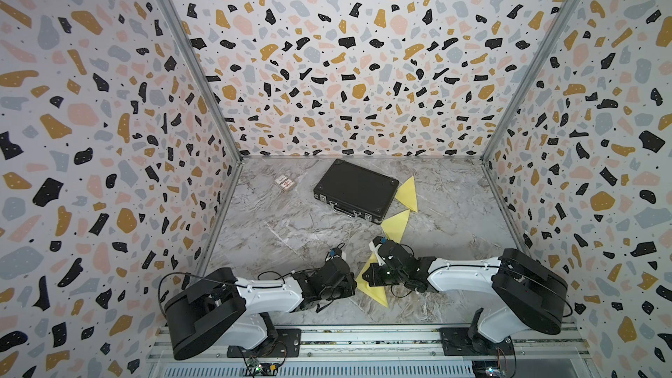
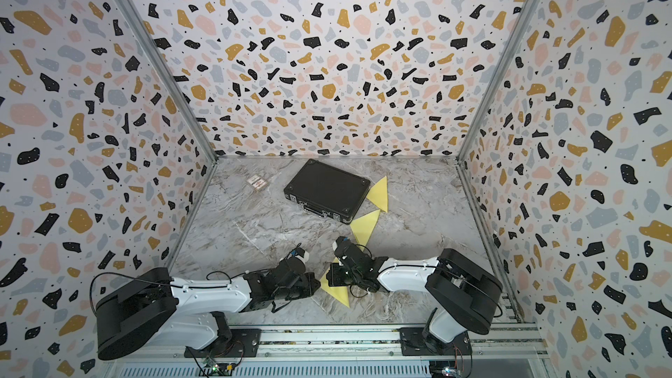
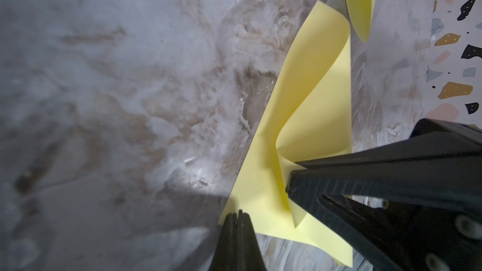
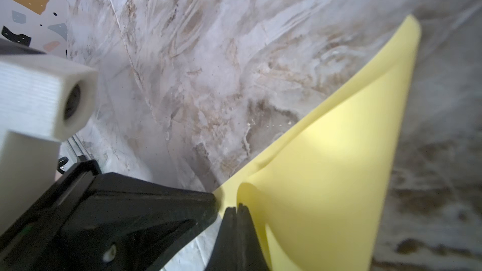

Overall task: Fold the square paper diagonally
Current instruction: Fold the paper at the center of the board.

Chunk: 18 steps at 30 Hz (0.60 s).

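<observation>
The square paper (image 3: 313, 87) is pale yellow and lies on the marble table near its front edge, loosely doubled over with a rounded, uncreased bend (image 4: 339, 152). In both top views it shows between the two arms (image 1: 374, 294) (image 2: 336, 290). My left gripper (image 3: 238, 213) is shut, its tips resting on one corner of the sheet. My right gripper (image 4: 238, 207) is shut too, its tips pinching the curled-over flap of the paper. In the left wrist view the right gripper (image 3: 289, 183) grips the sheet. The two grippers almost meet (image 1: 355, 282) (image 1: 364, 278).
Two folded yellow triangles (image 1: 407, 194) (image 1: 396, 225) lie behind the right arm. A black case (image 1: 354, 190) sits at the back middle, with a small box (image 1: 284, 182) to its left. Patterned walls enclose the table on three sides.
</observation>
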Each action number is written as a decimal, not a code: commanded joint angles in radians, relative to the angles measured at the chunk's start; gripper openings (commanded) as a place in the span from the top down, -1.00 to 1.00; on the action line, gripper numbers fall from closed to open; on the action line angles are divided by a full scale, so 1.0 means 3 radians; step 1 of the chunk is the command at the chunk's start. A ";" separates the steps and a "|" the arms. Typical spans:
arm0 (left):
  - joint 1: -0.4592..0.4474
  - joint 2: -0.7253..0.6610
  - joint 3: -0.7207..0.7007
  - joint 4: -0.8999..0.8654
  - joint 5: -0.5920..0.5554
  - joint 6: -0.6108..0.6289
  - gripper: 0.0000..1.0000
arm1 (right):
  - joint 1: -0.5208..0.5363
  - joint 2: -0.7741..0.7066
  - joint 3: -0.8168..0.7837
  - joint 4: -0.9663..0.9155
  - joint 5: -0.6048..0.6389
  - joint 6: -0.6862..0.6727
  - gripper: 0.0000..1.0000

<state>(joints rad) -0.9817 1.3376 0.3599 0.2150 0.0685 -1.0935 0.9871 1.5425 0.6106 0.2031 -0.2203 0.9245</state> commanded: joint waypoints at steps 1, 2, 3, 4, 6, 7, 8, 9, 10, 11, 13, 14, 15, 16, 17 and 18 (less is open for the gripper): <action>0.0020 0.0159 -0.0162 -0.0488 -0.0054 -0.0003 1.00 | 0.0013 0.0002 0.0087 0.0019 0.0011 0.0022 1.00; 0.0015 0.0168 -0.0162 -0.0482 -0.0054 -0.0006 1.00 | 0.0013 0.0002 0.0083 0.0009 0.0013 0.0017 1.00; 0.0020 0.0178 -0.0162 -0.0474 -0.0054 -0.0011 1.00 | 0.0017 0.0002 0.0082 0.0003 0.0018 0.0014 1.00; 0.0019 0.0186 -0.0166 -0.0469 -0.0051 -0.0011 1.00 | 0.0018 0.0002 0.0077 0.0006 0.0018 0.0012 1.00; 0.0018 0.0197 -0.0167 -0.0466 -0.0049 -0.0011 1.00 | 0.0018 0.0007 0.0066 0.0003 0.0014 0.0022 1.00; 0.0020 0.0200 -0.0172 -0.0463 -0.0049 -0.0011 1.00 | 0.0021 0.0009 0.0062 0.0012 0.0006 0.0022 1.00; 0.0020 0.0199 -0.0176 -0.0461 -0.0049 -0.0011 1.00 | 0.0028 0.0016 0.0061 0.0012 0.0004 0.0022 1.00; 0.0020 0.0195 -0.0182 -0.0456 -0.0049 -0.0016 1.00 | 0.0033 0.0018 0.0061 0.0012 0.0003 0.0022 1.00; 0.0020 0.0195 -0.0182 -0.0456 -0.0049 -0.0016 1.00 | 0.0039 0.0018 0.0061 0.0003 0.0008 0.0022 1.00; 0.0020 0.0189 -0.0182 -0.0456 -0.0049 -0.0016 1.00 | 0.0044 0.0022 0.0056 0.0017 0.0008 0.0022 1.00; 0.0020 0.0190 -0.0187 -0.0461 -0.0047 -0.0016 1.00 | 0.0054 0.0030 0.0041 0.0041 0.0016 0.0027 1.00; 0.0020 0.0185 -0.0187 -0.0461 -0.0047 -0.0016 1.00 | 0.0058 0.0042 0.0041 0.0044 0.0015 0.0032 1.00; 0.0020 0.0186 -0.0187 -0.0461 -0.0049 -0.0016 1.00 | 0.0062 0.0059 0.0046 0.0048 0.0013 0.0032 1.00; 0.0020 0.0180 -0.0187 -0.0461 -0.0049 -0.0020 1.00 | 0.0064 0.0075 0.0056 0.0049 0.0009 0.0032 1.00; 0.0020 0.0179 -0.0192 -0.0461 -0.0051 -0.0021 1.00 | 0.0069 0.0097 0.0061 0.0050 -0.0001 0.0032 1.00; 0.0017 0.0176 -0.0192 -0.0461 -0.0054 -0.0021 1.00 | 0.0069 0.0109 0.0070 0.0054 -0.0007 0.0032 1.00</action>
<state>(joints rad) -0.9817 1.3533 0.3592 0.2405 0.0689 -1.0966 1.0019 1.5642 0.6106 0.2176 -0.2211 0.9272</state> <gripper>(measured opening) 0.048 0.042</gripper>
